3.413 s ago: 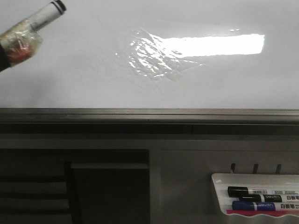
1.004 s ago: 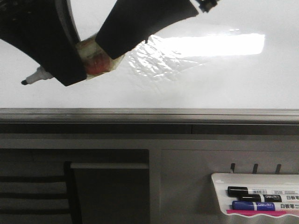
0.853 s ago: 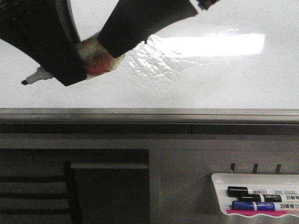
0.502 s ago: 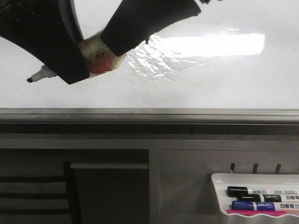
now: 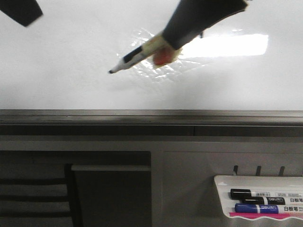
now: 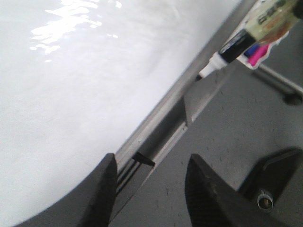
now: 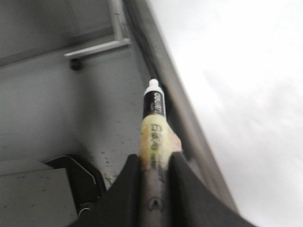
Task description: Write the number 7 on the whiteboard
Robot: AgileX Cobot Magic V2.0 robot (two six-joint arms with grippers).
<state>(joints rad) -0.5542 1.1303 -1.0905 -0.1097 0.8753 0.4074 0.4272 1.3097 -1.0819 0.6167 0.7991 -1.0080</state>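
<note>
The whiteboard (image 5: 61, 56) fills the upper half of the front view, with a wrinkled shiny patch (image 5: 158, 71) and a grey edge rail (image 5: 151, 116). No number 7 shows on it. My right gripper (image 5: 173, 40) comes in from the upper right, shut on a taped marker (image 5: 137, 54) whose black tip points down-left over the board. The right wrist view shows its jaws (image 7: 155, 158) clamped on the marker (image 7: 154, 109) beside the board (image 7: 246, 71). My left gripper (image 6: 151, 161) is open and empty over the rail; only a dark corner of it (image 5: 21, 12) shows at the top left.
A small white marker tray (image 5: 222, 182) hangs at the lower right below the rail, holding two black markers (image 5: 251, 194) and a blue marker (image 5: 255, 208). A dark shelf frame (image 5: 71, 189) stands at the lower left. The left wrist view also shows the taped marker (image 6: 236, 45).
Both grippers were on the marker at the board's left. Now the left gripper has let go and drawn back up-left, and the right gripper has carried the marker rightwards to the shiny patch.
</note>
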